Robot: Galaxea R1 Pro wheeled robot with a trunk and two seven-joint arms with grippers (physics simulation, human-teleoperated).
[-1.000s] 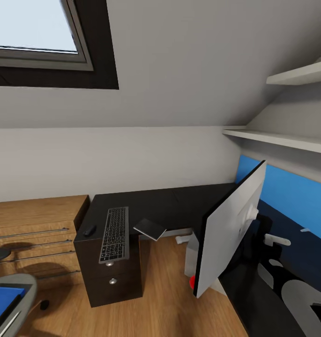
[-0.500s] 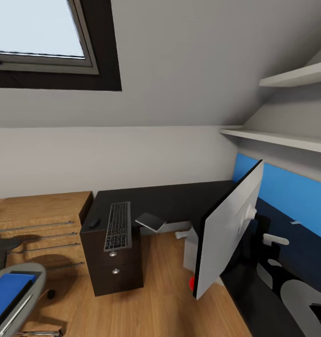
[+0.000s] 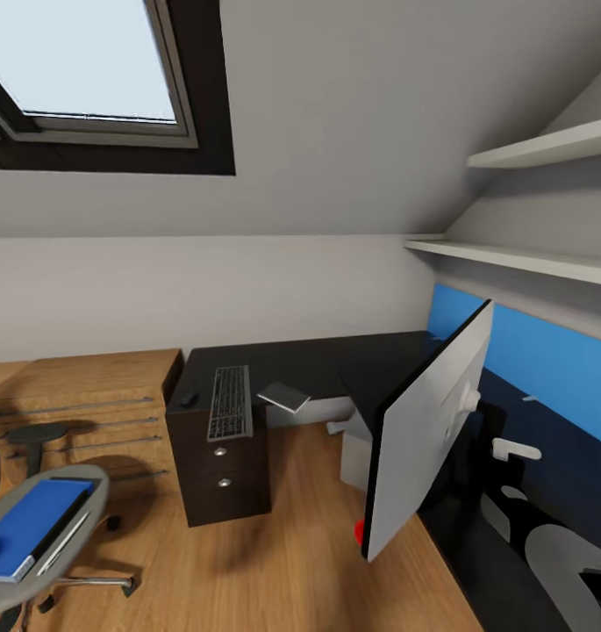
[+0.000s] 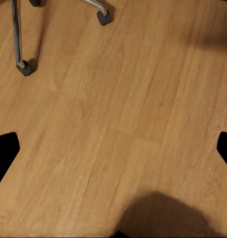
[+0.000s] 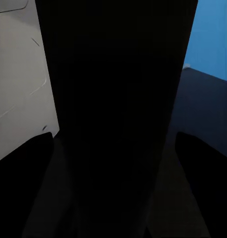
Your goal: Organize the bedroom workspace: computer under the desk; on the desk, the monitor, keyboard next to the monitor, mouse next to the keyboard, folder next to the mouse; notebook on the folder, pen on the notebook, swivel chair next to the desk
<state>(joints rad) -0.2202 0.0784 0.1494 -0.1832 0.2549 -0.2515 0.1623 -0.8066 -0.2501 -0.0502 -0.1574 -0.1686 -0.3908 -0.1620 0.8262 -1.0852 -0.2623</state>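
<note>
Against the far wall, under the sloped ceiling and the skylight (image 3: 81, 61), stands the black corner desk (image 3: 335, 360), with its drawer unit (image 3: 223, 470) at the left end. On that end lies the keyboard (image 3: 231, 402), running lengthwise away from the camera, with the small dark mouse (image 3: 188, 399) just beside it on its left and a thin grey notebook-like slab (image 3: 283, 397) near its right, overhanging the desk's inner edge. At the head view's right, the monitor (image 3: 427, 430) shows its pale back, tilted and close to the camera, with a pale computer case (image 3: 354, 456) on the floor behind its lower edge, under the desk. A small red object (image 3: 359, 530) sits at the monitor's lower corner. At lower left, well apart from the desk, the swivel chair (image 3: 37, 527) carries the blue folder (image 3: 32, 522) on its seat, with a slim white object along the folder's right edge. The left wrist view looks down on the wooden floor (image 4: 118, 114) and the chair's chrome legs and castors (image 4: 25, 67). The right wrist view faces a dark panel (image 5: 115, 109) at close range, with a pale surface to one side and blue to the other. Both grippers' fingers can be made out at the edges of their views, set well apart, so both are open.
</note>
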